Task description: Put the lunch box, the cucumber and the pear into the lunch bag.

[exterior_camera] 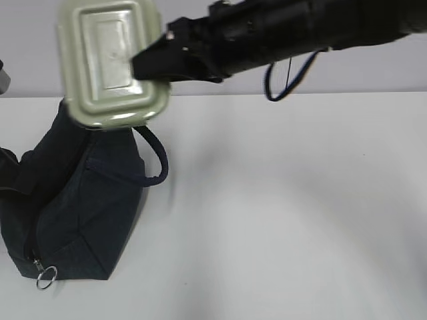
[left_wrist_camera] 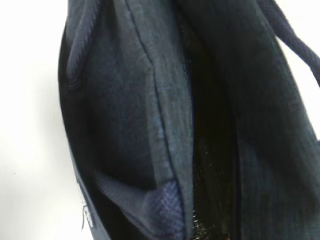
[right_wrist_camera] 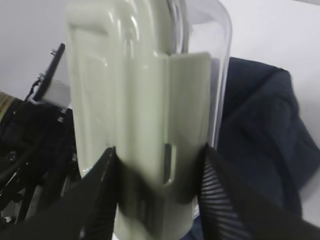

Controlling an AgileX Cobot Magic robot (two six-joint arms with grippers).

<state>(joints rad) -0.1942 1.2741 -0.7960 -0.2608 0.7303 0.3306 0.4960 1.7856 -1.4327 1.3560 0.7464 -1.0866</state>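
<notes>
My right gripper (exterior_camera: 150, 70) reaches across to the left and is shut on the lunch box (exterior_camera: 110, 60), with its sage-green lid facing the camera, in the air just above the lunch bag (exterior_camera: 73, 200). In the right wrist view both fingers (right_wrist_camera: 97, 185) clamp the box (right_wrist_camera: 125, 100) on its sides, with the bag (right_wrist_camera: 260, 115) to the right. The left wrist view is filled by navy fabric (left_wrist_camera: 125, 100) and the bag's dark open slit (left_wrist_camera: 210, 140). A fold runs to the bottom edge and the fingers are hidden. My left gripper (exterior_camera: 7, 170) shows dark at the bag's raised left edge. Cucumber and pear are out of view.
The bag stands on a white table (exterior_camera: 280, 200) at the left, its loop handle (exterior_camera: 159, 160) hanging to the right and a metal zipper ring (exterior_camera: 46, 275) at its front bottom. A blue cable loop (exterior_camera: 287, 80) hangs under the right arm.
</notes>
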